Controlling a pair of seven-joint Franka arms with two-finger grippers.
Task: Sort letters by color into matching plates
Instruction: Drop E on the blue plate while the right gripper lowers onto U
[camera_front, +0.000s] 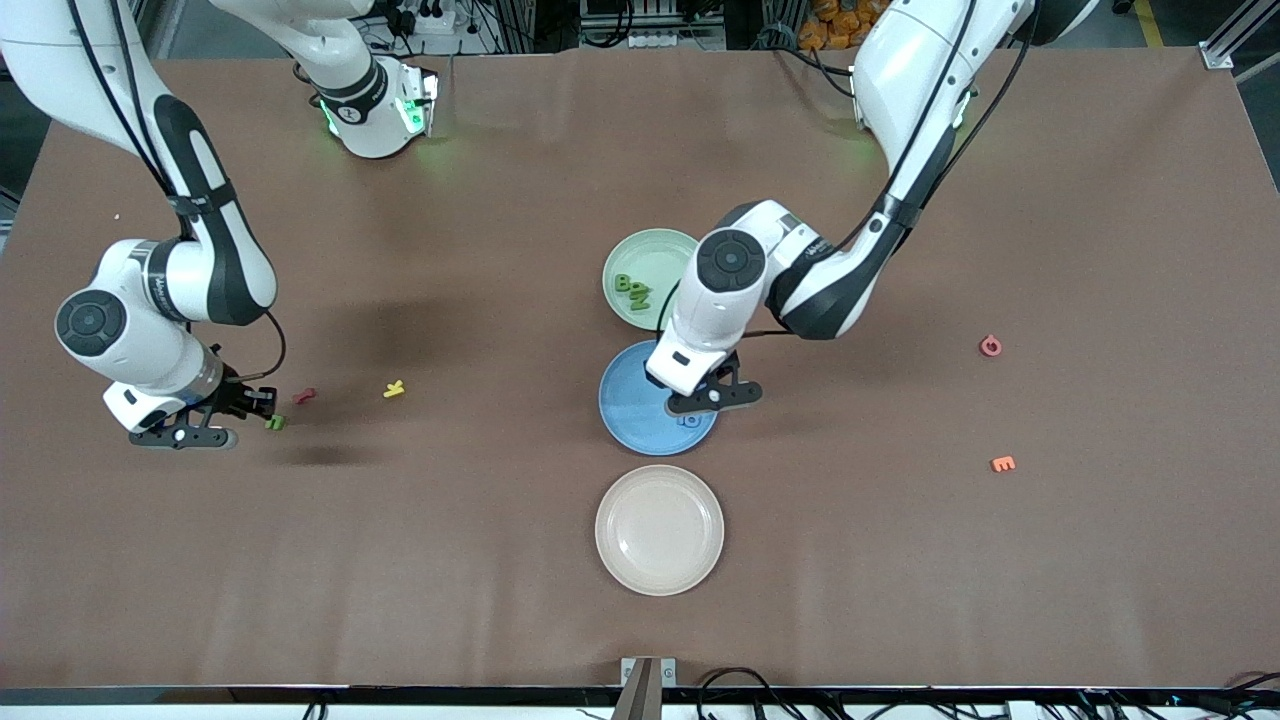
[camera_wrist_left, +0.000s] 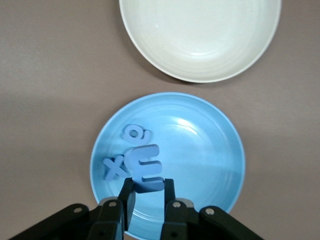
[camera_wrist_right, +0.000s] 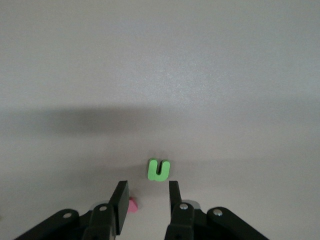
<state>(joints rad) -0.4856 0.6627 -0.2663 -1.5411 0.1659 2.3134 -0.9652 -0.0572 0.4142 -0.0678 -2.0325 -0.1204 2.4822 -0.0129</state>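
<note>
My left gripper (camera_wrist_left: 148, 187) hangs over the bright blue plate (camera_wrist_left: 220, 150), shut on a blue letter E (camera_wrist_left: 146, 170). Two other blue letters (camera_wrist_left: 135, 133) lie in that plate beside the E. In the front view the left gripper (camera_front: 712, 398) is over the blue plate's (camera_front: 630, 405) edge toward the left arm's end. The pale green plate (camera_front: 660, 250) holds green letters (camera_front: 632, 292). My right gripper (camera_wrist_right: 147, 192) is open low over the table, with a green letter U (camera_wrist_right: 159, 170) just ahead of its fingertips and a pink piece (camera_wrist_right: 133, 205) beside one finger.
The beige plate (camera_front: 659, 529) lies nearest the front camera. A red letter (camera_front: 304, 396) and a yellow letter (camera_front: 394, 389) lie near the right gripper (camera_front: 262, 402). Toward the left arm's end lie a red letter (camera_front: 990, 346) and an orange E (camera_front: 1003, 463).
</note>
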